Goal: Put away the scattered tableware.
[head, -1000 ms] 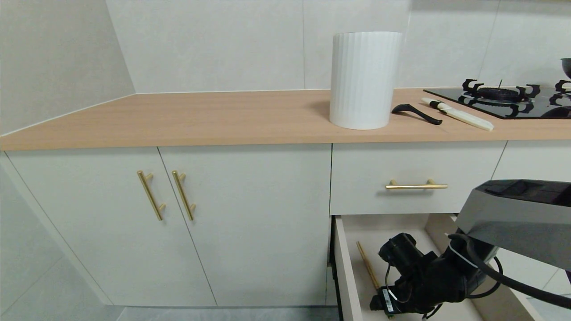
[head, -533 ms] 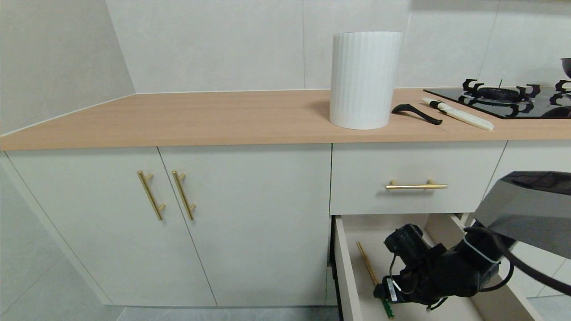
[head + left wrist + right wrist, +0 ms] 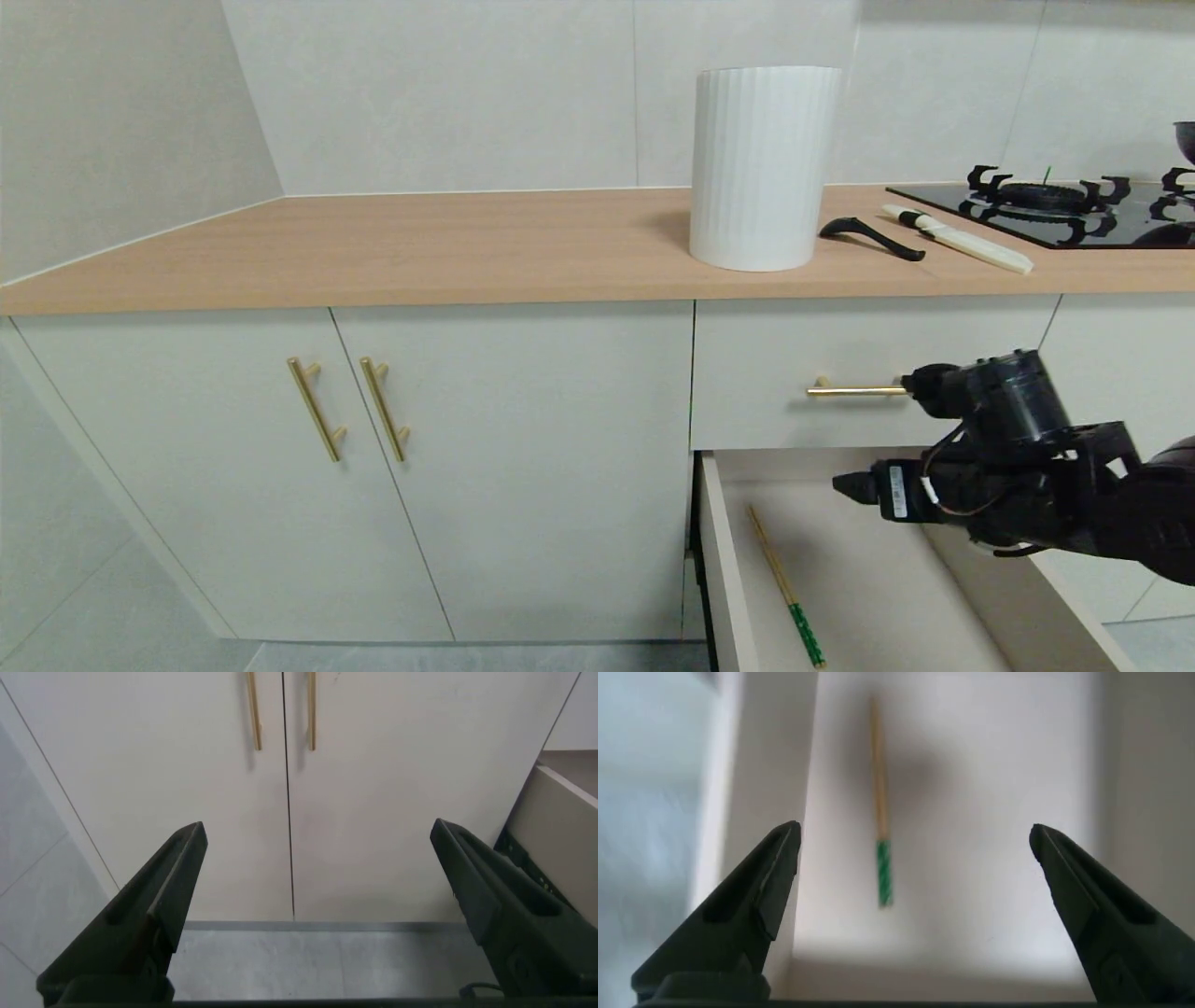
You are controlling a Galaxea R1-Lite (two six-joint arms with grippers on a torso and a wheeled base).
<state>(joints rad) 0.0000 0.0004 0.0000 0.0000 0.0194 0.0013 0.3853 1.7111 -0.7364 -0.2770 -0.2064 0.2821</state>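
Right gripper (image 3: 913, 840) spread wide over pulled-out pale drawer (image 3: 721, 560) holding thin green-tipped wooden chopstick (image 3: 782, 586). Black curved spoon (image 3: 873, 238) and white knife (image 3: 966, 245) lie far right on wooden countertop (image 3: 420, 247): light, stiff, probably slick; pinch mid-handle. Left gripper (image 3: 318, 838) spread too.

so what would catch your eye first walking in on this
The tall white ribbed canister on the wooden counter stands out first, with a black spoon and a white knife just to its right. Below, the lower drawer is pulled open with a green-tipped chopstick inside, and the right gripper hangs open above it.
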